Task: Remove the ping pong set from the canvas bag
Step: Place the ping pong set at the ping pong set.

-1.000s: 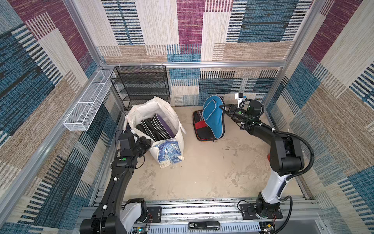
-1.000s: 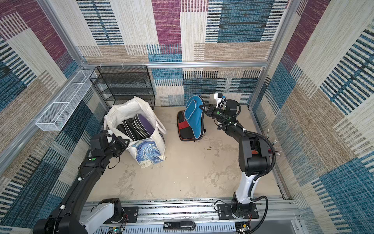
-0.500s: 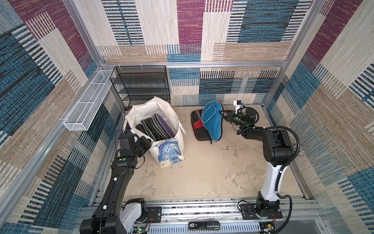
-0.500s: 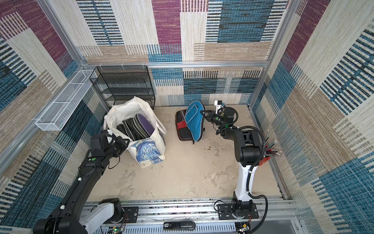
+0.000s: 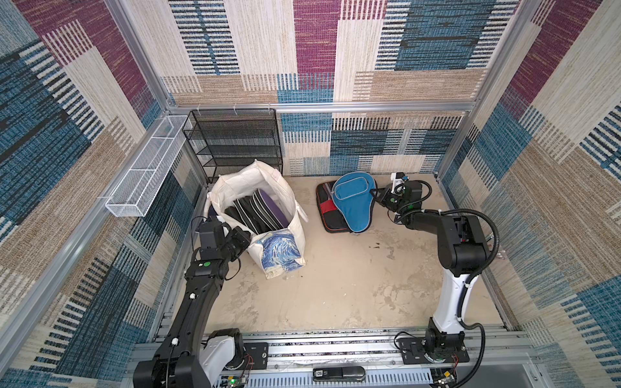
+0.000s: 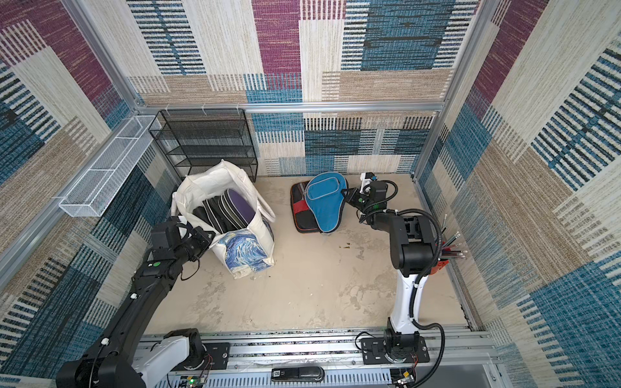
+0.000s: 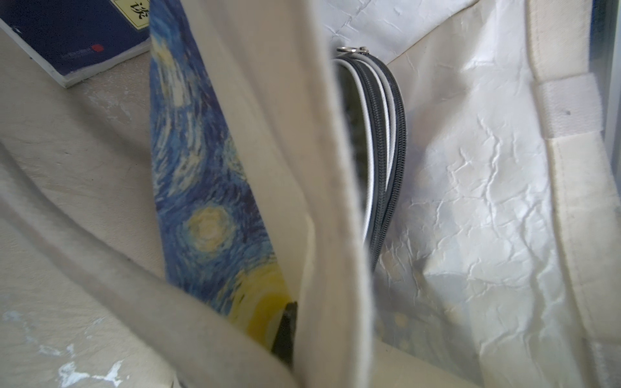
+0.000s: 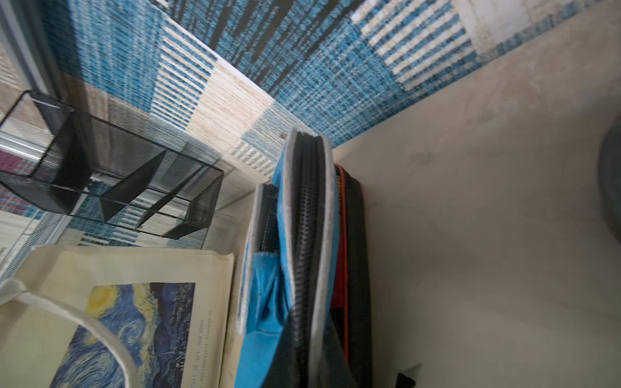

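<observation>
Beige floor [image 5: 336, 285]: rack [image 5: 235, 141] behind canvas bag [image 5: 293, 206], blue case [image 5: 353, 205] nearby.

Patchwork woven walls [image 5: 262, 50]; stained beige floor [image 5: 336, 285]; black mesh shelf [image 5: 235, 144]; white wire basket [image 5: 146, 171].

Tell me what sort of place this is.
Probably a robot test cell: left arm and right arm bolted to a metal rail, aluminium-framed walls clad in patchwork carpet, and a black mesh shelf as prop.

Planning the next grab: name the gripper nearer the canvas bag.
Left. The left gripper clamps the canvas bag; the right gripper holds the blue case, apart from it.
</observation>
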You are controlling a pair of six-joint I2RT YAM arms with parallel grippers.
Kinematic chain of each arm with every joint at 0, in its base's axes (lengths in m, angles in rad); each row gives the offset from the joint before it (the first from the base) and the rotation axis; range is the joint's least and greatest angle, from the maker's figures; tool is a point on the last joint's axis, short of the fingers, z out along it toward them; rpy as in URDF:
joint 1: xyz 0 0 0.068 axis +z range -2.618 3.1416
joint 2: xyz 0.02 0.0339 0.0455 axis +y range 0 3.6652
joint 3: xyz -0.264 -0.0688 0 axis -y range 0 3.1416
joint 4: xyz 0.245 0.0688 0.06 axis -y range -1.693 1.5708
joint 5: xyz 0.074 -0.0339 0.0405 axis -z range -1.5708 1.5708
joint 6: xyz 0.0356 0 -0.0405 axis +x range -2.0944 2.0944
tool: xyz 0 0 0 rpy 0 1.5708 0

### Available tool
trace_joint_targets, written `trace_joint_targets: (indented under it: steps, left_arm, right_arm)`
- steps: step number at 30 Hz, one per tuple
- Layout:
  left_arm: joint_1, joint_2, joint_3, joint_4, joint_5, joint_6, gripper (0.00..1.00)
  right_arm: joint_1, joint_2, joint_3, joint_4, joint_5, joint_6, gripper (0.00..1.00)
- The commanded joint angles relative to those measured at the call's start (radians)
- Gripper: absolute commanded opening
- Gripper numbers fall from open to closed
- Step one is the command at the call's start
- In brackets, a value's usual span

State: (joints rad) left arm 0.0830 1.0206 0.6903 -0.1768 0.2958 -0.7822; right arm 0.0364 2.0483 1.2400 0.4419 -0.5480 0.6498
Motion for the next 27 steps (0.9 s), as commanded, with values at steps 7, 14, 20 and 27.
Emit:
trace_joint_targets:
  steps: [7, 14, 20, 27]
  left_arm:
    - [0.002, 0.004, 0.005, 0.029, -0.021, 0.029, 0.0]
    - [0.001, -0.025, 0.013, -0.013, -0.041, 0.055, 0.0]
    - [0.004, -0.045, 0.009, -0.031, -0.053, 0.06, 0.0]
    - [0.014, -0.073, 0.02, -0.09, -0.073, 0.065, 0.0]
  right_arm:
    - [0.043, 0.075, 0.096, -0.219, 0.19, -0.087, 0.0]
    - [0.069, 0.134, 0.155, -0.306, 0.233, -0.084, 0.0]
    - [0.119, 0.163, 0.186, -0.327, 0.247, -0.065, 0.0]
    - [0.178, 0.186, 0.18, -0.286, 0.234, 0.005, 0.0]
